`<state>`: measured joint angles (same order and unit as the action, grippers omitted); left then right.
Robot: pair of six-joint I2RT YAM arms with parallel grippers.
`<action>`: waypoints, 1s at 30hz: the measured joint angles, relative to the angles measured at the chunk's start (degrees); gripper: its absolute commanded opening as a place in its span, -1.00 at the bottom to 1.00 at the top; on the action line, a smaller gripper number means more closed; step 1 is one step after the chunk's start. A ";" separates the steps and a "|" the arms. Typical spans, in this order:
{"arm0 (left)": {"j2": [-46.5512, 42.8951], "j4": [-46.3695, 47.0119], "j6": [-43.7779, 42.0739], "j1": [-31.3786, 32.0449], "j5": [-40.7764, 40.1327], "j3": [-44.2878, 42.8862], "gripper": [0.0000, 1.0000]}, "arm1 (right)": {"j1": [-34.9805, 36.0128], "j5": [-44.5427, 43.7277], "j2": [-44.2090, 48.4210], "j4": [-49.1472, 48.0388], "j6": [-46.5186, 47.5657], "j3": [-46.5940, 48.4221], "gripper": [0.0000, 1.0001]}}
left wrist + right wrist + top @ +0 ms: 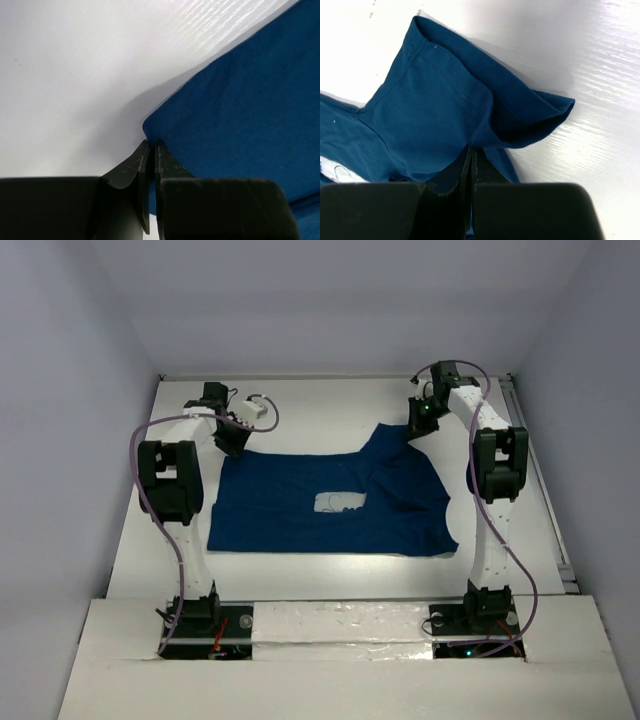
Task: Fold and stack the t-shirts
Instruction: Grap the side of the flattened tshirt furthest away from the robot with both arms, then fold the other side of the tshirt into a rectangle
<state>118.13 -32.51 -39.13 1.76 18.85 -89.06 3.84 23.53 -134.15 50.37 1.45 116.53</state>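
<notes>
**White table (300,400), blue shirt (290,515) pinched at two far corners**

From the overhead camera I see a white table inside pale walls (60,390). The shirt lies spread near the table's middle, between the left arm (170,480) and the right arm (495,465). It is dark blue and mostly flat, with a small pale print (340,503) facing up near its centre. Its right side is rumpled, and one sleeve (445,90) stretches toward the far right.

The left gripper (151,150) sits at the shirt's far left corner. In its wrist camera, the two black fingers are pressed together right at the cloth's edge. A sliver of blue shows between them, so it is pinching that corner. White table fills the upper left of that view.

The right gripper (471,152) is at the sleeve. Its fingers are likewise pressed together, nipping the blue cloth just below the sleeve's hem. The sleeve opening buckles into a raised fold and casts a shadow on the table. A bit of the pale print shows at that view's lower left edge.
</notes>
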 measured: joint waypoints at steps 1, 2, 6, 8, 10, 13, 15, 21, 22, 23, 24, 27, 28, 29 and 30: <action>-0.87 0.28 0.11 0.00 0.20 0.44 -1.00 | 0.00 -0.26 0.17 -0.09 0.24 -0.07 -1.00; -1.88 0.48 0.24 0.00 0.42 0.87 -1.00 | 0.00 -0.59 0.46 -0.17 0.37 -0.20 -1.00; -6.43 1.49 0.68 0.00 1.31 2.60 -1.00 | 0.00 -1.97 3.56 -1.20 1.57 -2.05 -1.00; -8.31 1.92 0.83 0.00 1.88 3.10 -1.00 | 0.00 -2.40 5.46 -1.57 2.12 -2.71 -1.00; -9.64 2.21 0.90 0.00 2.40 3.37 -1.00 | 0.02 -2.64 7.56 -2.49 2.84 -3.61 -1.00; -10.97 2.91 0.94 0.00 3.10 4.46 -1.00 | 0.02 -2.67 10.03 -3.39 3.78 -5.11 -1.00; -11.72 2.80 0.94 0.00 3.48 5.53 -1.00 | 0.02 -2.49 10.78 -3.58 4.59 -5.86 -1.00; -14.62 2.43 0.72 0.00 3.76 9.31 -1.00 | 0.02 -1.29 12.68 -3.43 7.65 -11.02 -1.00; -15.58 2.32 0.66 0.00 3.72 10.21 -1.00 | 0.02 -1.16 13.42 -3.43 8.11 -12.26 -1.00; -16.61 2.16 0.61 0.00 3.72 10.99 -1.00 | 0.02 -1.05 14.60 -3.50 8.81 -14.03 -1.00; -17.59 2.16 0.59 0.00 3.72 11.65 -1.00 | 0.02 -0.98 15.82 -3.30 9.40 -15.58 -1.00; -20.72 2.19 0.44 0.00 3.74 13.66 -1.00 | 0.33 -1.01 20.28 -3.34 10.93 -20.09 -1.00; -21.62 2.23 0.39 0.00 3.74 14.27 -1.00 | 0.37 -1.03 22.03 -3.45 11.50 -21.57 -1.00; -22.47 2.19 0.37 0.00 3.78 14.91 -1.00 | 0.42 -1.03 23.43 -3.48 11.91 -22.58 -1.00; -23.10 2.32 0.33 0.00 3.87 15.50 -1.00 | 0.42 -1.03 25.20 -3.54 12.50 -23.69 -1.00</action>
<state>95.02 -30.20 -38.81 1.76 22.72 -73.56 4.25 22.50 -108.95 46.83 13.96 92.84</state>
